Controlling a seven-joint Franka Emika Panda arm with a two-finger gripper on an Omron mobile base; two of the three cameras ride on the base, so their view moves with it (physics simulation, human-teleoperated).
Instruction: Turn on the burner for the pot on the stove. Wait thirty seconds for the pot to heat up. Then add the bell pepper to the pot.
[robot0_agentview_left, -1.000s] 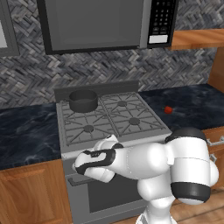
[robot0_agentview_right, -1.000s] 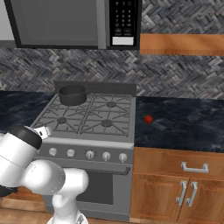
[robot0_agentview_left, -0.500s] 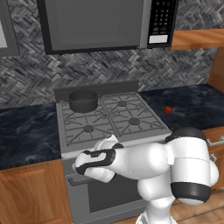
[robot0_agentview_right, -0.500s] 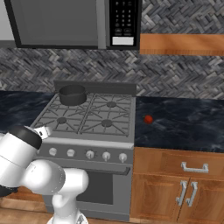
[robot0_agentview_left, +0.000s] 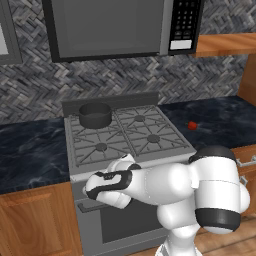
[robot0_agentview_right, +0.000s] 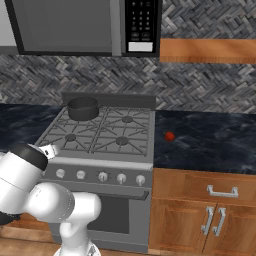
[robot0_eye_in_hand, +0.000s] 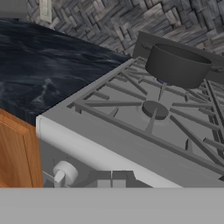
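Presently the arm reaches low across the front of the stove (robot0_agentview_left: 131, 137), its hand lying along the control panel at the lower left of the left base view. The pincer (robot0_eye_in_hand: 111, 179) sits at the bottom centre of the hand view with its two tips pressed together, nothing between them, close against the stove's front panel.

A pale round knob (robot0_eye_in_hand: 64, 173) stands just beside the tips, toward the lower left of the hand view, with a small gap between knob and tips. Whether this knob governs the rear burner cannot be read from the panel.

The pot (robot0_agentview_left: 95, 114) stands upright on the rear left grate, upper right in the hand view and up and beyond the pincer. A faint blue tint shows under its base in the hand view; it is the burner's flame. The near left burner (robot0_eye_in_hand: 155, 109) carries nothing.

The bell pepper (robot0_agentview_left: 192, 125) lies on the dark surface (robot0_agentview_left: 225, 117) right of the stove, well apart from both pot and pincer.

Judgement: the knob stage is done and the arm is waiting for the pot to heat. The coming move turns on the pepper lying far toward the right of frame, across the whole cooktop from the hand.
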